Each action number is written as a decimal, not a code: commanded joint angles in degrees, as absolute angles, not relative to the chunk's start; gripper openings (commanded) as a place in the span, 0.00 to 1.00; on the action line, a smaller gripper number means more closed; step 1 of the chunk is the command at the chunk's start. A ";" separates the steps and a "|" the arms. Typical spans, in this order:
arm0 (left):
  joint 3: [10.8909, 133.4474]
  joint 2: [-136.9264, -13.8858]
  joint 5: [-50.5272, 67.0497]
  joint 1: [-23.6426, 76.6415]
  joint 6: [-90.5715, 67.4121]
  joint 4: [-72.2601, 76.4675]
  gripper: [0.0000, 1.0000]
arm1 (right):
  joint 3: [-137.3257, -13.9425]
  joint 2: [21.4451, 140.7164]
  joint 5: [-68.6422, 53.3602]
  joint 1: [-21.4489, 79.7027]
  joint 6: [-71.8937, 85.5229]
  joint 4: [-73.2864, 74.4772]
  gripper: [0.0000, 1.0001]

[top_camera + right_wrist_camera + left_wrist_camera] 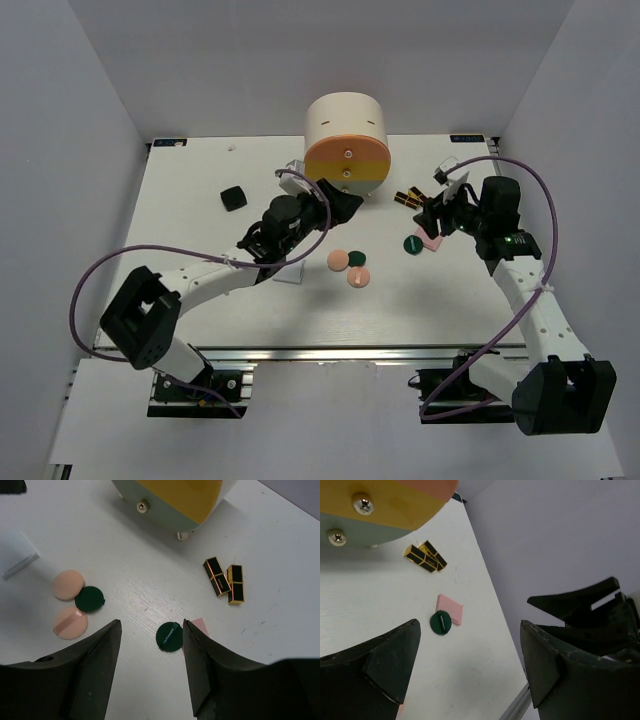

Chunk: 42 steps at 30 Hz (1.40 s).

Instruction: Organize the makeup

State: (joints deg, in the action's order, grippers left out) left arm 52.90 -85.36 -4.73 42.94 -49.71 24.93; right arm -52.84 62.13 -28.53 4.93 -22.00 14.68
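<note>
Two pink discs [339, 260] [358, 277] and a dark green disc [357, 258] lie mid-table. A second dark green disc [412, 242] lies against a pink square compact [432, 241]. Black-and-gold lipstick tubes [407, 197] lie right of the cabinet. A black compact [232, 197] sits far left, and a white compact [288, 271] lies under the left arm. My left gripper [343, 205] is open and empty by the cabinet front [470, 665]. My right gripper [430, 215] is open and empty above the green disc [170, 636] and pink compact [201, 625]; its fingers frame them [151, 625].
The large cream cylindrical cabinet [345, 145] with orange and yellow drawer fronts stands at the back centre, its knobs [363, 503] close to my left gripper. A small white item [447, 165] lies at the back left. White walls enclose the table.
</note>
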 commanded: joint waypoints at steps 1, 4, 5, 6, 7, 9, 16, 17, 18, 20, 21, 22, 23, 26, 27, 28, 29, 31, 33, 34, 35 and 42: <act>55.54 -89.63 -8.26 42.71 -53.96 32.34 0.88 | -52.30 60.21 -25.75 4.75 -14.60 6.86 0.56; 58.43 -92.89 -12.20 42.89 -57.47 33.31 0.86 | -52.38 60.29 -25.40 4.66 -11.96 6.59 0.53; 58.97 -93.60 -14.65 42.89 -57.65 34.18 0.85 | -52.38 60.47 -25.49 4.66 -11.43 6.50 0.53; 59.58 -94.30 -16.07 42.89 -57.66 35.67 0.85 | -52.38 60.56 -25.84 4.57 -10.99 6.42 0.53; 61.59 -95.79 -17.39 42.72 -57.74 35.77 0.84 | -52.30 60.90 -25.93 4.57 -10.38 6.15 0.53; 64.58 -97.72 -19.16 42.28 -58.01 34.29 0.81 | -52.38 61.17 -26.28 4.57 -9.85 5.80 0.52; 76.81 -105.38 -17.06 37.98 -61.52 24.88 0.66 | -52.21 62.14 -26.28 4.48 -8.97 4.84 0.50; 78.21 -105.82 -16.88 37.71 -61.87 22.87 0.66 | -51.95 62.05 -26.19 4.40 -8.88 4.57 0.50; 78.92 -106.60 -16.44 37.36 -62.22 21.63 0.66 | -51.86 61.96 -26.19 4.48 -8.70 4.40 0.49; 80.59 -107.49 -15.74 36.39 -63.28 18.13 0.67 | -51.42 61.88 -25.93 4.31 -8.70 4.04 0.49; 82.25 -108.36 -15.04 36.21 -63.63 16.97 0.67 | -51.33 61.79 -25.84 4.22 -8.70 3.96 0.49; 83.05 -108.80 -14.59 35.69 -64.07 16.18 0.67 | -51.24 61.70 -25.75 4.22 -8.61 3.78 0.49; 83.84 -109.24 -14.07 35.60 -64.16 14.78 0.67 | -51.15 61.70 -25.66 4.13 -8.61 3.52 0.48; 87.97 -111.61 -12.92 35.16 -64.51 11.18 0.66 | -50.98 61.61 -25.58 3.96 -8.70 3.25 0.48; 89.37 -112.40 -12.57 35.07 -64.51 9.86 0.65 | -50.98 61.70 -25.58 3.87 -8.70 3.16 0.47; 91.99 -113.80 -11.96 34.98 -64.34 8.80 0.62 | -51.06 61.79 -25.49 3.87 -8.70 3.16 0.47; 92.80 -114.34 -11.52 34.89 -64.25 8.01 0.61 | -51.06 61.87 -25.49 3.78 -8.61 3.08 0.47; 93.34 -114.96 -11.34 34.89 -64.16 8.26 0.59 | -51.07 61.87 -25.31 3.69 -8.70 2.81 0.47; 92.99 -115.14 -11.51 34.81 -64.34 8.44 0.57 | -51.06 61.87 -25.22 3.60 -8.70 2.73 0.47; 92.73 -115.14 -11.60 34.80 -64.42 8.70 0.57 | -51.06 61.79 -25.31 3.52 -8.79 2.72 0.47; 92.20 -114.96 -11.86 34.72 -64.51 9.14 0.55 | -50.89 61.79 -25.40 3.52 -8.79 2.64 0.47; 90.97 -114.70 -13.27 34.72 -64.95 10.55 0.43 | -50.45 61.44 -25.75 3.34 -8.88 2.64 0.47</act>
State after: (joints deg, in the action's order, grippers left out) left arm 91.11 -116.05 -12.60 34.98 -64.84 9.89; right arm -50.76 62.26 -25.61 3.70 -9.19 5.58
